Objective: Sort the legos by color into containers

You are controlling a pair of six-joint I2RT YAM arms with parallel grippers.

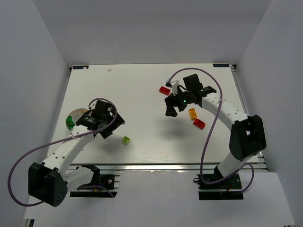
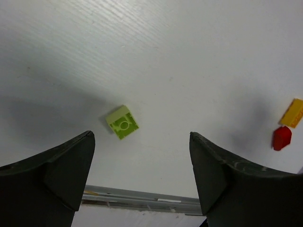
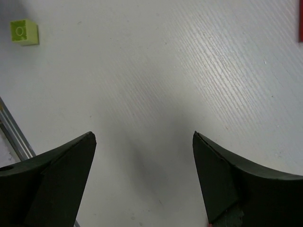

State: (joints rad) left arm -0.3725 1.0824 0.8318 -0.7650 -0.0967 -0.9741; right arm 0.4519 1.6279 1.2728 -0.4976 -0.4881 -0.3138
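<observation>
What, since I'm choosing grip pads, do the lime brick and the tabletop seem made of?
Lime brick: likely hard moulded plastic, smooth with a slight sheen; it has crisp edges and a moulded circle on its face. Tabletop: white and matte with fine parallel ridges; perhaps plastic sheet, though the look leaves it open.

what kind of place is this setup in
Likely a robot lab work cell: a white table enclosed by plain white walls, two cabled robot arms bolted at its near edge, and small lego bricks laid out on it.
</observation>
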